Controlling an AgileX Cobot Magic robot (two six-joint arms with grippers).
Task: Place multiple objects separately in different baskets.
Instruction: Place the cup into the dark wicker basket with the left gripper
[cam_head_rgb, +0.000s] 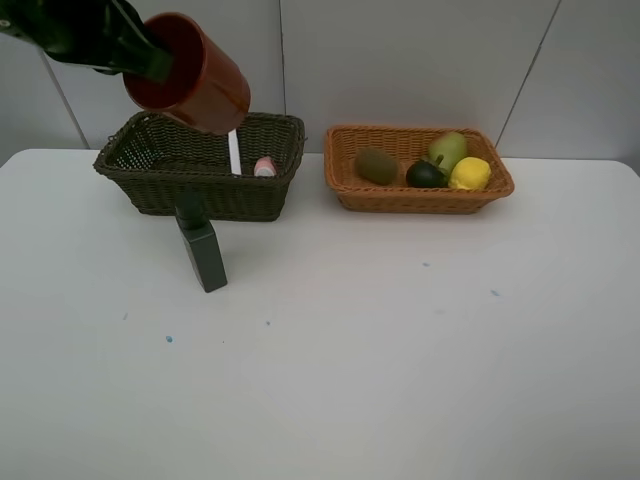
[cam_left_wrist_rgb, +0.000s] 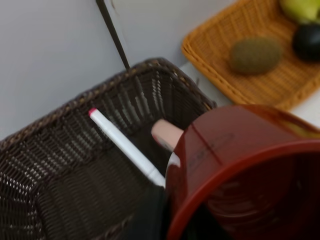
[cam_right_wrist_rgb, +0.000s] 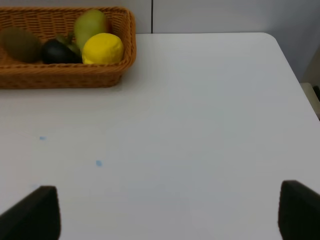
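My left gripper (cam_head_rgb: 150, 62) is shut on the rim of the red cup (cam_head_rgb: 195, 75), which hangs tilted above the dark basket (cam_head_rgb: 230, 195). Inside that basket lie the white pink-tipped marker (cam_head_rgb: 234, 152) and the pink bottle (cam_head_rgb: 265, 166). The dark green bottle (cam_head_rgb: 203, 250) stands on the table just in front of it. In the orange basket (cam_head_rgb: 400, 198) sit the kiwi (cam_head_rgb: 376, 165), mangosteen (cam_head_rgb: 426, 174), pear (cam_head_rgb: 448, 148) and lemon (cam_head_rgb: 470, 173). My right gripper (cam_right_wrist_rgb: 170, 215) is open over bare table with nothing between its fingers; the high view does not show it.
The white table (cam_head_rgb: 380, 350) carries a few small blue specks. A grey panelled wall (cam_head_rgb: 400, 60) rises right behind both baskets. In the right wrist view the table's far corner (cam_right_wrist_rgb: 272, 40) lies to the right of the orange basket (cam_right_wrist_rgb: 60, 75).
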